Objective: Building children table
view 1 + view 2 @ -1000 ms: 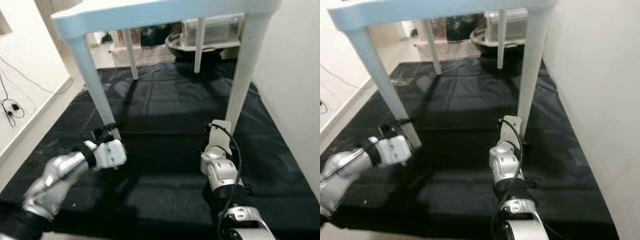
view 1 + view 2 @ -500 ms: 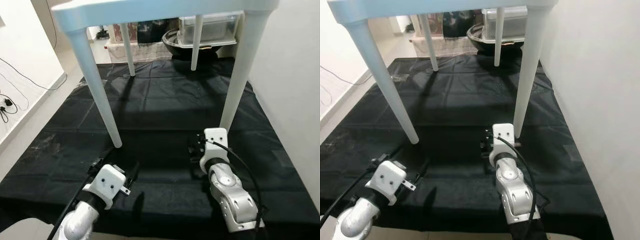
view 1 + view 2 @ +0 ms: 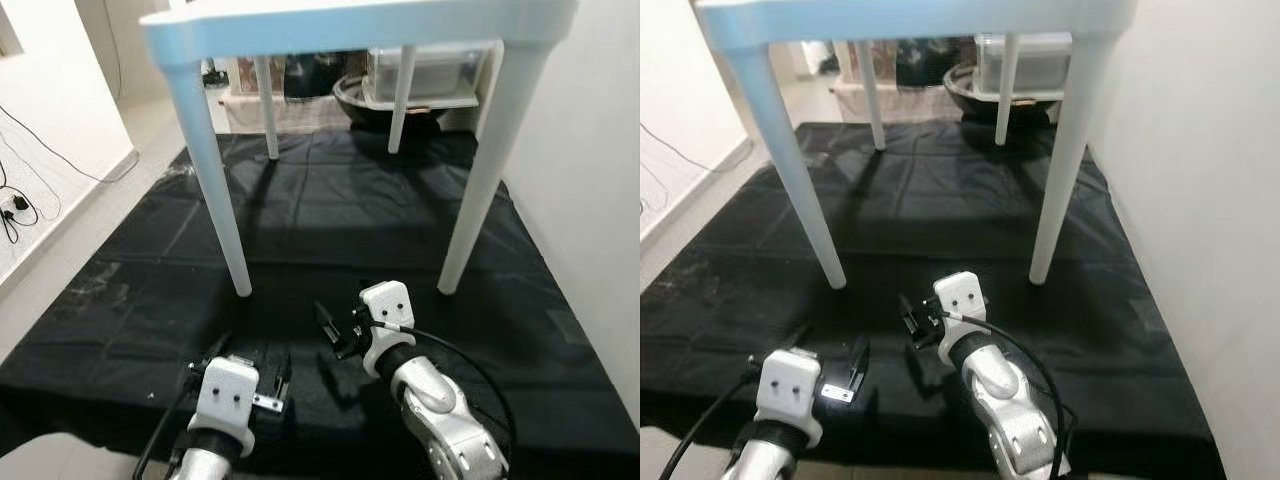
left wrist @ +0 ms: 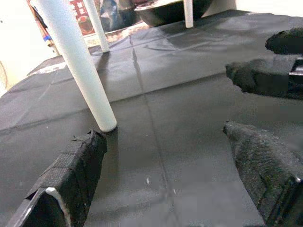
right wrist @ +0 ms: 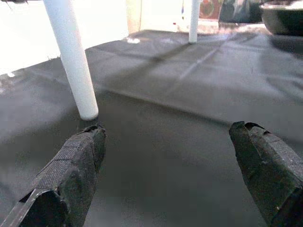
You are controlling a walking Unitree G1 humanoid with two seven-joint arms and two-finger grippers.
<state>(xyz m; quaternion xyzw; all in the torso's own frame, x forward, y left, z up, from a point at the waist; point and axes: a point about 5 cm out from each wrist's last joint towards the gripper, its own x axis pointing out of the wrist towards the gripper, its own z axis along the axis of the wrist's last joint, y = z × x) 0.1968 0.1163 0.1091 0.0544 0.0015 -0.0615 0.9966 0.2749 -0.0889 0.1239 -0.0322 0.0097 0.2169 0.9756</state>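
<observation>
So there's a pale, smooth plastic children's table [image 3: 360, 25] standing upright on a black, creased fabric sheet [image 3: 340, 215] that covers a raised table top, and it has four round tapered legs, all planted on the sheet: two near ones [image 3: 215, 180] [image 3: 485, 180] and two thinner-looking far ones [image 3: 267, 108] [image 3: 400, 98]. Behind it, past the far legs, sits one dark round bowl-shaped basin [image 3: 385, 100] with one clear plastic box [image 3: 425, 72] resting on top. White wall on the right [image 3: 590, 150], and pale bare floor with a couple of black cables on the left [image 3: 20, 205]. Both silver arms are low, in front of the table, not touching it. The left tool [image 3: 240, 365] hovers just over the sheet with its two black, woven-textured fingers [image 4: 78, 168] spread wide, gripping nothing, the near left leg showing between them in the wrist view. The right tool [image 3: 335, 330] is the same deal, its fingers [image 5: 78, 168] spread wide apart and empty, low over the sheet between the two near legs.
</observation>
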